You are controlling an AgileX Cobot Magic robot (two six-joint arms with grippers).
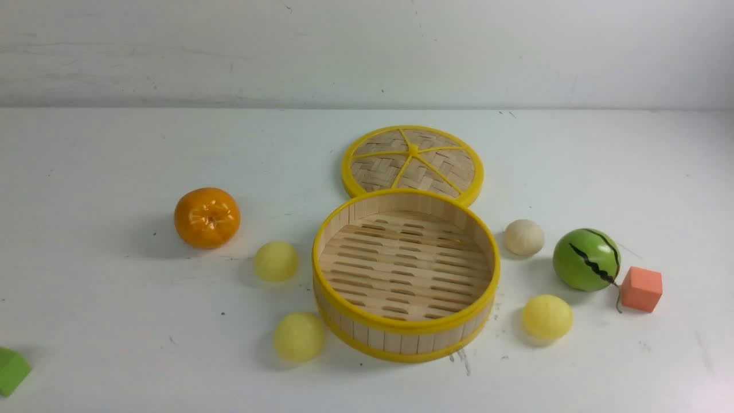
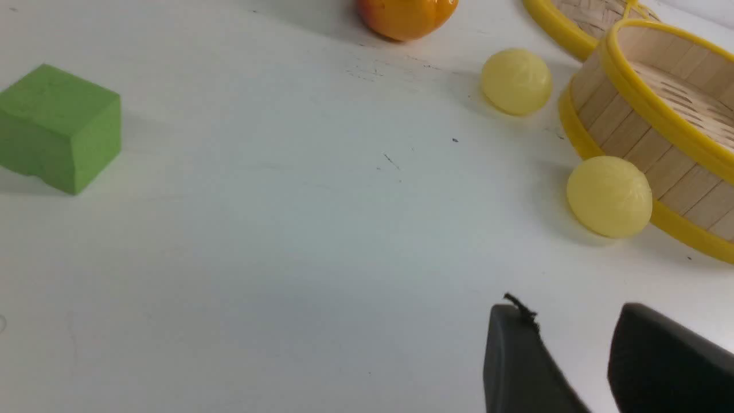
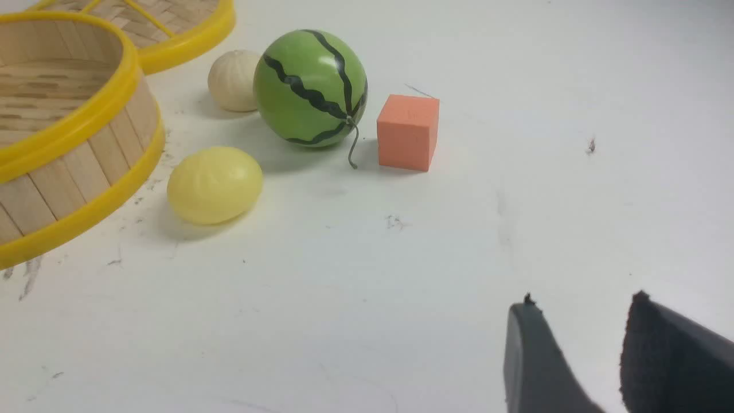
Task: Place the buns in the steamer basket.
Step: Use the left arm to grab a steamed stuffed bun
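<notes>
The steamer basket is standing upright at the centre of the counter, with its slatted floor showing bare. All four buns are lying on the counter outside it.

- The far left yellow bun is resting left of the basket, between the basket and the orange.
- The near left yellow bun is sitting just beside the basket's near-left wall; the pictures do not show whether the two are touching.
- The cream-white bun is lying right of the basket, near the green striped ball.
- The right yellow bun is lying near the basket's near-right wall, apart from it.

The woven lid is lying flat just behind the basket. A salmon cube is standing just right of the striped ball. A green block is sitting at the near-left edge of the front view.

The left pincer is hovering over bare counter with its jaws apart and nothing between them; the near left yellow bun is lying ahead of it. The right pincer is likewise standing apart, gripping nothing, well clear of the right yellow bun.
</notes>
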